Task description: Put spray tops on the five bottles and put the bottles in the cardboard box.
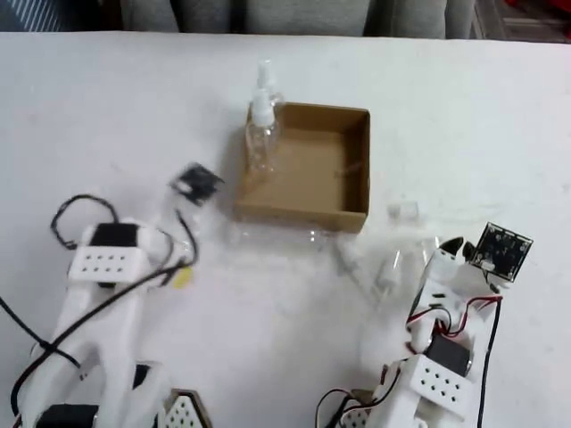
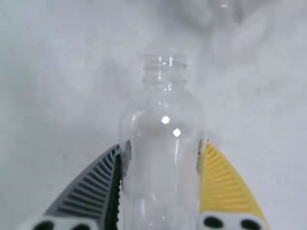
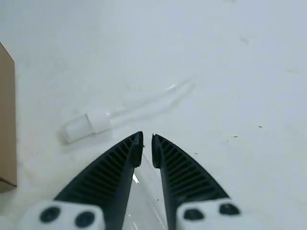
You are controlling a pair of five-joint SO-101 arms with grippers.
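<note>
In the left wrist view, my left gripper (image 2: pixel 163 148) is shut on a clear bottle (image 2: pixel 163 143) with a bare threaded neck and no spray top, held between the grey and yellow fingers. My right gripper (image 3: pixel 147 139) hovers over the white table with its black fingers nearly together. Something thin and clear glints between them, and I cannot tell what it is. Just beyond its tips lies a spray top (image 3: pixel 91 124) with a long clear tube. The cardboard box (image 1: pixel 308 160) stands mid-table. Two bottles with spray tops (image 1: pixel 263 125) stand at its left wall.
Clear bottles (image 1: pixel 277 236) lie on the table just in front of the box. More spray tops (image 1: pixel 388 267) and a small clear cap (image 1: pixel 403 211) lie between the box and the right arm (image 1: pixel 446 285). The left arm (image 1: pixel 107 259) trails black cables.
</note>
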